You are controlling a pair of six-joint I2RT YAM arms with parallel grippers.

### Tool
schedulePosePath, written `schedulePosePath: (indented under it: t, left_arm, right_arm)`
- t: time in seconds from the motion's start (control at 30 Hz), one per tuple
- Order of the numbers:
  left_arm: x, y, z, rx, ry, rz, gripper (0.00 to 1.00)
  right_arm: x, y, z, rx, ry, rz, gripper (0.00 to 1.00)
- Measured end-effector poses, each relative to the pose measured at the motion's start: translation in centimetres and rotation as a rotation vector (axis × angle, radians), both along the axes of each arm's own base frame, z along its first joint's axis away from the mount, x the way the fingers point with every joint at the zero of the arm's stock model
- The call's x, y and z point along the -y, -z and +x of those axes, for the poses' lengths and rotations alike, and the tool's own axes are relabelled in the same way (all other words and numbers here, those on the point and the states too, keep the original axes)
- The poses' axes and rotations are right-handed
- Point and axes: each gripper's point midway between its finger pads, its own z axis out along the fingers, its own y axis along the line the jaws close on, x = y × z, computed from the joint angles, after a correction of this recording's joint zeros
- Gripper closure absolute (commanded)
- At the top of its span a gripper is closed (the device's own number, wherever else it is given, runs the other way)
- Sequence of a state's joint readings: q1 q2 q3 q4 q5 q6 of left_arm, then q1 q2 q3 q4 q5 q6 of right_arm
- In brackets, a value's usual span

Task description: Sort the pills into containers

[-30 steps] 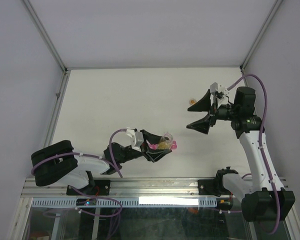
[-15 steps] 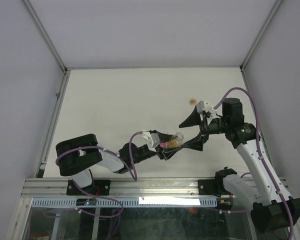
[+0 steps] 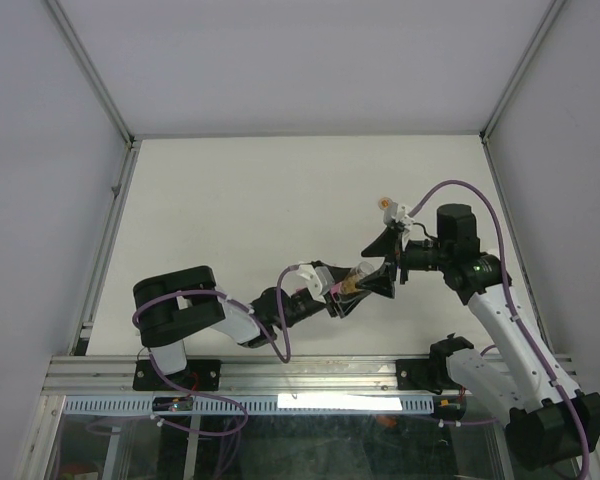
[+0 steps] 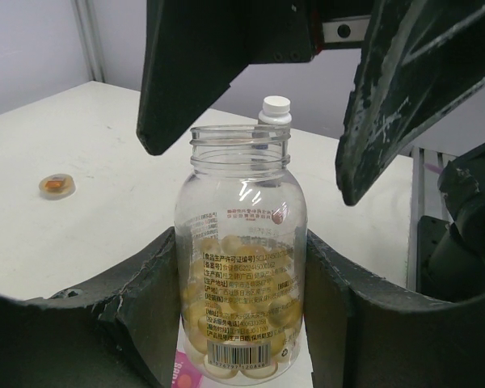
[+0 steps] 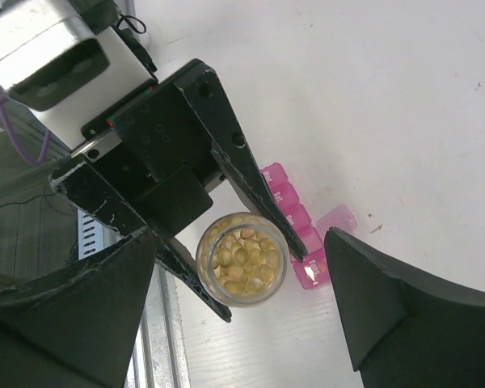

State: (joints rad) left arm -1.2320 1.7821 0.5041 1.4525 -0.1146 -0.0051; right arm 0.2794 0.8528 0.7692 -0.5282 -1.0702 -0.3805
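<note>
My left gripper [image 4: 241,242] is shut on a clear uncapped pill bottle [image 4: 241,259], about half full of yellow pills [image 5: 244,260]. The magenta containers [image 5: 293,217] lie on the table just beside and partly under the bottle, with one lid [image 5: 337,220] flipped open. My right gripper [image 5: 239,242] is open, and its two black fingers [image 4: 202,73] straddle the bottle's mouth from above without touching it. In the top view the bottle [image 3: 355,277] sits between the two grippers at the table's near middle, with the left gripper [image 3: 345,292] to its left and the right gripper [image 3: 378,265] to its right.
A small orange cap [image 3: 384,202] lies on the white table beyond the right gripper, and it also shows as the orange cap [image 4: 56,186] in the left wrist view. The metal rail [image 3: 310,372] with the arm bases runs along the near edge.
The left arm has carried the bottle rightward over the table. The right arm has swung down and left, bringing its open fingers around the bottle's mouth.
</note>
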Motion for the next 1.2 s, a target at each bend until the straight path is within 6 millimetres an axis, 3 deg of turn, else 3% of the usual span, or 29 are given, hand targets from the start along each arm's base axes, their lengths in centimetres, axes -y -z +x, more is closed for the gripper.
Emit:
schedulePosePath:
  t: [0.13, 0.6, 0.7, 0.8, 0.9, 0.97, 1.2]
  left_arm:
    - [-0.1, -0.2, 0.4, 0.001, -0.021, -0.005, 1.0]
    - [0.4, -0.9, 0.5, 0.016, -0.048, -0.019, 1.0]
    - [0.5, -0.9, 0.7, 0.018, -0.059, -0.019, 1.0]
    - [0.5, -0.9, 1.0, 0.023, -0.076, -0.016, 0.99]
    - [0.5, -0.6, 1.2, 0.023, -0.087, -0.009, 0.92]
    - [0.5, -0.5, 1.2, 0.021, -0.091, -0.006, 0.81]
    - [0.5, -0.5, 1.2, 0.019, -0.097, -0.008, 0.3]
  right_arm:
    - [0.2, 0.7, 0.4, -0.014, 0.032, -0.018, 0.2]
    - [0.0, 2.2, 0.6, -0.093, 0.054, -0.043, 0.28]
    - [-0.1, 2.3, 0.5, -0.106, 0.052, -0.044, 0.37]
    - [-0.2, 2.4, 0.6, -0.109, 0.055, -0.05, 0.53]
    - [-0.1, 2.7, 0.9, -0.113, 0.064, -0.059, 0.71]
    - [-0.1, 2.8, 0.9, -0.113, 0.062, -0.061, 0.78]
    - [-0.1, 2.7, 0.8, -0.107, 0.06, -0.062, 0.84]
